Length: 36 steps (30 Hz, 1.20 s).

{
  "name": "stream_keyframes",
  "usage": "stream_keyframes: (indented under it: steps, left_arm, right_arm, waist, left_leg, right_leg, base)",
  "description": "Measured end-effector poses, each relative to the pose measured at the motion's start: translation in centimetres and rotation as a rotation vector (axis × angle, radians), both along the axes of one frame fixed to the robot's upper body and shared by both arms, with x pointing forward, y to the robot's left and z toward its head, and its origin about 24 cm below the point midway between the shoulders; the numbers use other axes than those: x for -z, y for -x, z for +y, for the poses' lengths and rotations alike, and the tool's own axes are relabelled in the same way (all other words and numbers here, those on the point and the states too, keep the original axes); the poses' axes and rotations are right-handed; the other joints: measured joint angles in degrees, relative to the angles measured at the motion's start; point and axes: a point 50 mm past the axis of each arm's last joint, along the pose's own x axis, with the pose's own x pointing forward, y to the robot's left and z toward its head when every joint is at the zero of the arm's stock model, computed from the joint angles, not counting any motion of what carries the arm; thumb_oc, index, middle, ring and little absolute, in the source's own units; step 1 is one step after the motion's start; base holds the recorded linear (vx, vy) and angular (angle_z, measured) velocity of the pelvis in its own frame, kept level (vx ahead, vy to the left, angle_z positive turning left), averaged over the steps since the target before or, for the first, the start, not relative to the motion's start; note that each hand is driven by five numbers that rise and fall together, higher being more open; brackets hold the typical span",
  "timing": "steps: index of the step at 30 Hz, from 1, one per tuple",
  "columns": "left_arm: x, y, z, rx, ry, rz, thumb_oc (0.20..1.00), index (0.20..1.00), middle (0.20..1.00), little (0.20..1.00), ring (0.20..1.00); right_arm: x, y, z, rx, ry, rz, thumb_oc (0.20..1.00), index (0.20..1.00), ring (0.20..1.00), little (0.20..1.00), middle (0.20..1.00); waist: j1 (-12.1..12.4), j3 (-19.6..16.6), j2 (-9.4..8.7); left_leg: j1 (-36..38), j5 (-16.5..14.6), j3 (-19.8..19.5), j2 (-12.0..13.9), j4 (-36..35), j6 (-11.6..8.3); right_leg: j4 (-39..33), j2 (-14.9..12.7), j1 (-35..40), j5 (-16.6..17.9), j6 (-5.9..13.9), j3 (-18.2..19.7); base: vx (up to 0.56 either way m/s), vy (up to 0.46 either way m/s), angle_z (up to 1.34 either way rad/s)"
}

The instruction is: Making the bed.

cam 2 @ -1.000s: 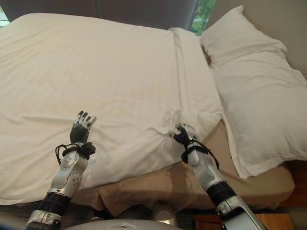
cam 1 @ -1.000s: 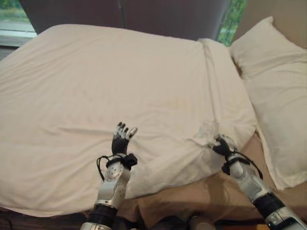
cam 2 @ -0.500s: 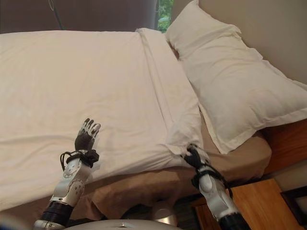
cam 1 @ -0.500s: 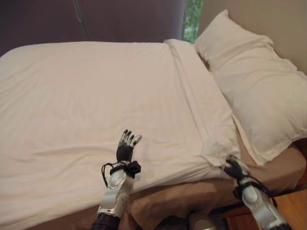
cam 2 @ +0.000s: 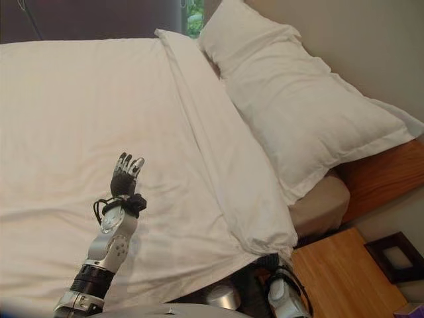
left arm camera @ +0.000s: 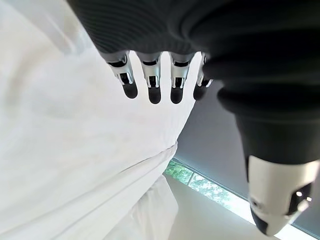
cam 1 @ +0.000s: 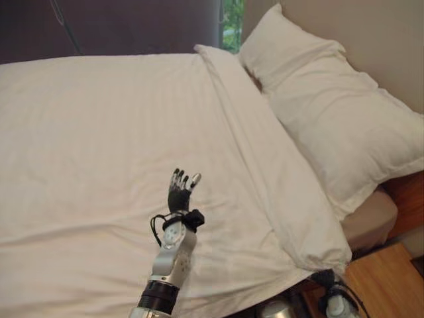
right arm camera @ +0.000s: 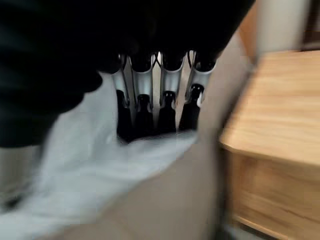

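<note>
Right hand (right arm camera: 155,95), right wrist view: fingers (right arm camera: 144,112) opening at a fold of the white duvet (cam 1: 119,152), letting go of its corner. In the head views this hand sits at the bottom right of the frame, directly beneath the duvet's hanging corner (cam 2: 268,242). Left hand (cam 1: 177,195), lower centre of the frame: raised above the duvet with fingers straight and spread, holding nothing. The duvet lies nearly flat across the bed, covering the left and centre of the frame, its folded band running from upper centre down to lower right. One white pillow lies at upper right, overlapping the band's edge. A tan fitted sheet (cam 2: 318,202) shows below the pillow, beside a wooden nightstand (cam 2: 341,278) at lower right.
</note>
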Motion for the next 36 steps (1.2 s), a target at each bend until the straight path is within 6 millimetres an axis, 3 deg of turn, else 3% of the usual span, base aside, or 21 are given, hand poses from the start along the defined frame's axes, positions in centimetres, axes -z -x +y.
stream_keyframes:
  steps: [3, 4, 7, 10, 11, 12, 15, 17, 19, 20, 21, 22, 23, 24, 25, 27, 29, 31, 34, 35, 36]
  left_arm:
    - [0.0, 0.1, 1.0, -0.014, -0.039, 0.005, 1.0, 1.0, 1.0, 1.0, 1.0]
    - [-0.1, 0.2, 2.0, -0.024, -0.077, 0.008, 1.0, 1.0, 1.0, 1.0, 1.0]
    - [0.0, 0.4, 3.2, -0.048, -0.093, 0.011, 1.0, 1.0, 1.0, 1.0, 1.0]
    - [0.8, 1.0, 3.7, -0.048, -0.103, 0.044, 1.0, 1.0, 1.0, 1.0, 1.0]
    - [1.1, 1.3, 3.9, -0.047, -0.099, 0.051, 1.0, 1.0, 1.0, 1.0, 1.0]
    - [1.7, 1.9, 4.0, -0.04, -0.097, 0.074, 1.0, 1.0, 1.0, 1.0, 1.0]
    - [2.4, 2.4, 3.7, -0.028, -0.083, 0.105, 1.0, 1.0, 1.0, 1.0, 1.0]
    - [2.5, 2.3, 3.2, -0.014, -0.07, 0.11, 1.0, 1.0, 1.0, 1.0, 1.0]
    - [2.2, 2.0, 3.3, -0.014, -0.083, 0.101, 1.0, 1.0, 1.0, 1.0, 1.0]
    - [1.2, 1.1, 3.4, -0.009, -0.1, 0.071, 1.0, 1.0, 1.0, 1.0, 1.0]
    - [-0.1, 0.5, 3.4, -0.004, -0.114, 0.026, 1.0, 1.0, 1.0, 1.0, 1.0]
    - [-1.0, 0.0, 3.3, 0.006, -0.12, -0.011, 1.0, 1.0, 1.0, 1.0, 1.0]
    - [-1.9, -0.5, 2.9, 0.013, -0.119, -0.048, 1.0, 1.0, 1.0, 1.0, 1.0]
    - [-2.5, -0.5, 2.7, 0.015, -0.12, -0.074, 1.0, 1.0, 1.0, 1.0, 1.0]
    - [-3.5, 0.5, 3.5, -0.025, -0.129, -0.128, 1.0, 1.0, 1.0, 1.0, 1.0]
    - [-3.6, 1.4, 5.0, -0.113, -0.12, -0.136, 1.0, 1.0, 1.0, 1.0, 1.0]
    - [-3.8, 1.7, 6.1, -0.185, -0.117, -0.146, 1.0, 1.0, 1.0, 1.0, 1.0]
    - [-2.8, 2.2, 5.5, -0.212, -0.104, -0.107, 1.0, 1.0, 1.0, 1.0, 1.0]
    - [-2.2, 2.3, 3.1, -0.158, -0.057, -0.093, 1.0, 1.0, 1.0, 1.0, 1.0]
    - [-2.1, 2.4, 2.4, -0.158, -0.025, -0.102, 1.0, 1.0, 1.0, 1.0, 1.0]
    - [-2.0, 2.4, 2.3, -0.159, -0.02, -0.102, 1.0, 1.0, 1.0, 1.0, 1.0]
  right_arm:
    - [1.1, 7.9, -1.8, 0.179, 0.054, 0.285, 1.0, 1.0, 1.0, 1.0, 1.0]
    - [0.9, 12.7, -2.6, 0.314, 0.083, 0.433, 1.0, 1.0, 1.0, 1.0, 1.0]
    - [-0.8, 18.2, -4.8, 0.43, 0.169, 0.568, 1.0, 1.0, 1.0, 1.0, 1.0]
    - [-2.0, 18.3, -7.4, 0.434, 0.256, 0.545, 1.0, 1.0, 1.0, 1.0, 1.0]
    - [-2.3, 17.7, -8.1, 0.419, 0.281, 0.509, 1.0, 1.0, 1.0, 1.0, 1.0]
    - [-2.5, 15.0, -9.2, 0.346, 0.312, 0.405, 1.0, 1.0, 1.0, 1.0, 1.0]
    - [-2.8, 10.7, -9.5, 0.25, 0.322, 0.245, 1.0, 1.0, 1.0, 1.0, 1.0]
    - [-4.1, 5.5, -9.3, 0.132, 0.344, 0.031, 1.0, 1.0, 1.0, 1.0, 1.0]
    - [-6.3, 1.5, -8.7, 0.089, 0.354, -0.173, 1.0, 1.0, 1.0, 1.0, 1.0]
    - [-8.4, -1.9, -8.2, 0.032, 0.363, -0.342, 1.0, 1.0, 1.0, 1.0, 1.0]
    - [-10.2, -4.2, -7.9, 0.003, 0.376, -0.448, 1.0, 1.0, 1.0, 1.0, 1.0]
    - [-11.3, -5.0, -7.8, -0.013, 0.405, -0.517, 1.0, 1.0, 1.0, 1.0, 1.0]
    - [-12.1, -5.2, -8.1, -0.022, 0.431, -0.55, 1.0, 1.0, 1.0, 1.0, 1.0]
    - [-12.8, -5.0, -8.6, -0.02, 0.463, -0.56, 1.0, 1.0, 1.0, 1.0, 1.0]
    - [-16.9, -5.2, -9.5, -0.02, 0.605, -0.705, 1.0, 1.0, 1.0, 1.0, 1.0]
    - [-21.0, -6.6, -8.8, -0.086, 0.72, -0.897, 1.0, 1.0, 1.0, 1.0, 1.0]
    - [-23.5, -8.6, -7.6, -0.16, 0.761, -1.05, 1.0, 1.0, 1.0, 1.0, 1.0]
    - [-26.2, -12.5, -5.3, -0.205, 0.718, -1.228, 1.0, 1.0, 1.0, 1.0, 1.0]
    - [-27.3, -14.2, -3.0, -0.288, 0.662, -1.336, 1.0, 1.0, 1.0, 1.0, 1.0]
    - [-26.6, -14.4, -2.2, -0.277, 0.551, -1.356, 0.517, 0.517, 0.517, 0.517, 0.517]
    - [-26.2, -14.3, -1.8, -0.26, 0.496, -1.364, 0.2, 0.2, 0.2, 0.2, 0.2]
  waist:
    - [-0.21, 0.2, -0.29]
    - [-0.35, 0.61, -0.64]
    - [-0.49, 1.57, -0.27]
    - [-0.44, 2.21, 0.1]
    - [-0.29, 2.45, 0.27]
    - [0.02, 3.34, 0.13]
    - [0.87, 4.17, -0.18]
    - [1.09, 4.4, -0.5]
    - [0.84, 5.1, -1.21]
    - [0.96, 5.63, -1.6]
    - [1.21, 6.59, -0.53]
    - [0.47, 7.58, 0.66]
    - [0.5, 7.63, 0.96]
    - [1.37, 7.87, 1.45]
    - [3.54, 7.68, 1.7]
    - [4.77, 6.78, 2.29]
    - [6.98, 5.24, 2.64]
    - [8.86, 4.01, 7.21]
    - [8.99, 2.35, 9.57]
    - [8.92, 1.01, 9.59]
    - [8.99, 0.67, 9.2]
  left_leg:
    - [0.34, -0.09, 0.22, -0.64, 0.33, 0.04]
    - [1.0, -0.14, 0.41, -0.67, 0.32, -0.02]
    - [1.7, -1.23, 0.5, -0.65, -0.01, -0.61]
    - [2.22, -1.84, 0.6, -0.64, -0.04, -0.87]
    - [2.24, -2.09, 0.57, -0.73, -0.04, -1.05]
    - [2.17, -2.13, 0.51, -0.79, -0.04, -0.74]
    - [1.37, -1.82, 0.16, -0.54, -0.03, -0.48]
    - [-0.17, -0.71, -0.01, -0.18, -0.02, -0.24]
    - [-0.48, -0.25, 0.64, -0.54, 0.57, 0.21]
    - [-1.83, -0.96, 1.51, -0.12, 1.97, 0.97]
    - [-2.82, -0.81, 2.54, 2.15, 1.95, 1.9]
    - [-3.73, -0.4, 2.41, 3.43, 2.08, 2.42]
    - [-4.18, 0.63, 2.42, 4.26, 1.54, 3.43]
    - [-3.82, 1.25, 2.48, 4.74, 1.01, 3.52]
    - [-1.36, 1.96, 2.81, 5.05, 1.86, 2.85]
    - [-0.68, 2.3, 1.63, 5.06, 1.83, 2.53]
    - [-1.2, 3.64, 0.91, 4.74, 1.39, 1.58]
    - [-1.36, 5.05, 1.49, 6.71, 0.42, 0.03]
    - [-0.88, 5.7, 0.83, 8.36, 0.46, -0.39]
    - [-1.26, 6.01, -0.08, 9.57, 1.35, -0.9]
    - [-1.18, 5.69, -0.13, 9.96, 1.38, -1.04]
  right_leg:
    - [0.18, -0.32, 0.2, 0.1, -0.1, -0.09]
    - [0.18, -0.29, 0.49, 0.1, -0.09, -0.15]
    - [0.17, -0.21, 0.67, 0.05, -0.02, -0.2]
    - [0.12, -0.59, 1.27, -0.08, 0.15, -0.26]
    - [-0.01, -0.72, 1.23, -0.24, 0.36, -0.26]
    - [-0.11, -0.9, 1.03, -0.45, 0.67, -0.45]
    - [-0.1, -0.8, -0.08, -0.01, 0.95, -0.97]
    - [0.15, -0.54, -1.67, 0.89, 0.76, -1.45]
    - [1.76, 0.02, -2.96, 2.95, 0.89, -1.51]
    - [0.92, 0.53, -4.41, 7.15, 3.97, -1.01]
    - [0.11, 1.35, -6.0, 10.53, 4.2, 0.22]
    - [3.88, 1.54, -7.31, 8.54, 4.07, -2.51]
    - [8.93, 1.32, -8.0, 4.54, 2.41, -4.45]
    - [15.08, 0.41, -8.26, 0.77, 1.58, -4.66]
    - [22.53, -3.12, -4.99, -5.41, 3.57, -2.24]
    - [18.73, -4.12, 0.49, -7.79, 5.37, 2.14]
    - [11.76, -3.85, 3.51, -10.39, 4.17, 2.47]
    - [6.16, -1.47, 4.43, -8.52, 2.64, 3.27]
    - [3.09, 0.28, 6.63, -6.72, 1.99, 3.27]
    - [2.24, 1.18, 7.64, -6.61, 1.72, 2.29]
    - [1.52, 1.53, 7.8, -6.84, 1.43, 2.19]
  base:
    - [0.01, 0.014, -0.08]
    - [0.01, 0.038, -0.19]
    - [-0.01, 0.036, -0.15]
    - [-0.02, 0.021, -0.05]
    - [-0.07, -0.028, 0.04]
    - [-0.09, -0.043, 0.02]
    - [-0.1, -0.06, 0.0]
    - [-0.25, -0.017, 0.0]
    - [-0.37, 0.025, -0.22]
    - [-0.27, 0.015, -0.7]
    - [-0.23, -0.028, -0.53]
    - [-0.15, -0.082, -0.1]
    - [-0.12, -0.122, 0.3]
    - [-0.16, -0.205, 0.05]
    - [-0.13, -0.157, -0.03]
    - [-0.15, -0.121, 0.06]
    - [-0.21, -0.122, -0.08]
    - [-0.17, -0.145, -0.42]
    - [-0.22, -0.208, -0.06]
    - [-0.24, -0.175, 0.26]
    - [-0.17, -0.098, 0.18]
